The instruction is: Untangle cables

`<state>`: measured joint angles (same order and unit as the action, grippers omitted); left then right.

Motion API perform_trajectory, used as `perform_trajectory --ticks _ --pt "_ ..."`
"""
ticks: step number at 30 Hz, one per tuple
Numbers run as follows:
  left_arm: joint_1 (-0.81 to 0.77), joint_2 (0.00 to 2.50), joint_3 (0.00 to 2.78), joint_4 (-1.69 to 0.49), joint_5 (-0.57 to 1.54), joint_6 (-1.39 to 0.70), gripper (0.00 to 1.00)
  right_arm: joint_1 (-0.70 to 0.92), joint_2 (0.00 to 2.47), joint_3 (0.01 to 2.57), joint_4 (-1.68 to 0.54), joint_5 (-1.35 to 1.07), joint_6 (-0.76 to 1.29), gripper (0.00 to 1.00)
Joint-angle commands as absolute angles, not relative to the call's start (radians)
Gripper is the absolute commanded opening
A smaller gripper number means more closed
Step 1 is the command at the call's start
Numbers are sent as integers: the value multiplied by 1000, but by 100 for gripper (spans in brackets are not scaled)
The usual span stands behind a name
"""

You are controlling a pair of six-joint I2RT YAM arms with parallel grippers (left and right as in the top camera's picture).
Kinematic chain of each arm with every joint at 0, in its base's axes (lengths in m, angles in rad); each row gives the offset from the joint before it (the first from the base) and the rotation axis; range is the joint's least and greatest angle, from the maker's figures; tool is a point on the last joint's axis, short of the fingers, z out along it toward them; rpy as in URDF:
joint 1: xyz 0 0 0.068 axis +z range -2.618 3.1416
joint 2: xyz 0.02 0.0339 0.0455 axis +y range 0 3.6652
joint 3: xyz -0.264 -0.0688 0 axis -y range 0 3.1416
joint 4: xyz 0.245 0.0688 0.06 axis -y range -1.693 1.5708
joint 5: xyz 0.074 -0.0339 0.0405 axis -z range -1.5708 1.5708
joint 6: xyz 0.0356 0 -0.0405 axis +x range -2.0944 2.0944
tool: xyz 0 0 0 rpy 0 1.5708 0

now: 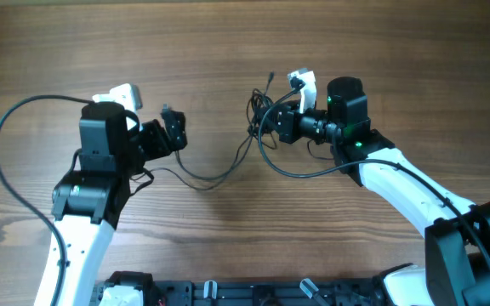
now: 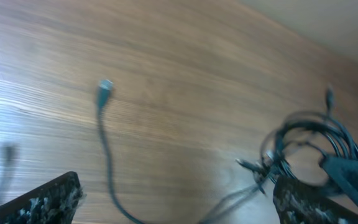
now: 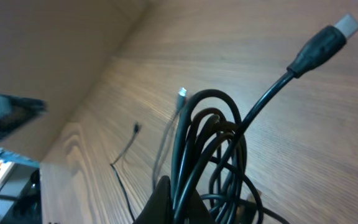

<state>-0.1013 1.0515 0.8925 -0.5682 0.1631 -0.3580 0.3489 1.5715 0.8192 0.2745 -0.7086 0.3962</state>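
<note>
The cables form a dark knotted bundle (image 1: 258,115) held just above the table by my right gripper (image 1: 272,121), which is shut on several strands of it (image 3: 194,155). One plug end (image 3: 339,30) sticks up from the bundle. A loose strand (image 1: 204,180) sags from the bundle across the table toward my left gripper (image 1: 175,132). My left gripper (image 2: 179,208) is open; that strand (image 2: 107,162), with its small plug (image 2: 104,87), lies on the table well below its fingers, untouched. The bundle also shows at the right in the left wrist view (image 2: 306,140).
The wooden table (image 1: 228,51) stretches around both arms. A thicker black arm cable (image 1: 7,127) loops at the far left. A dark rack (image 1: 253,293) runs along the front edge. Another thin strand end (image 3: 134,129) lies on the wood beyond the bundle.
</note>
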Motion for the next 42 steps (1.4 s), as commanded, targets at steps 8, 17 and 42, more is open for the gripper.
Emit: perform_trajectory --ticks 8,17,42 --pt "-154 1093 903 -550 558 23 70 347 1565 825 405 -923 748 4" --pt "-301 1294 903 -434 518 49 61 347 1565 825 408 -1073 961 4" --pt "-117 985 903 -507 211 -247 4 347 1565 825 411 -1043 943 5"
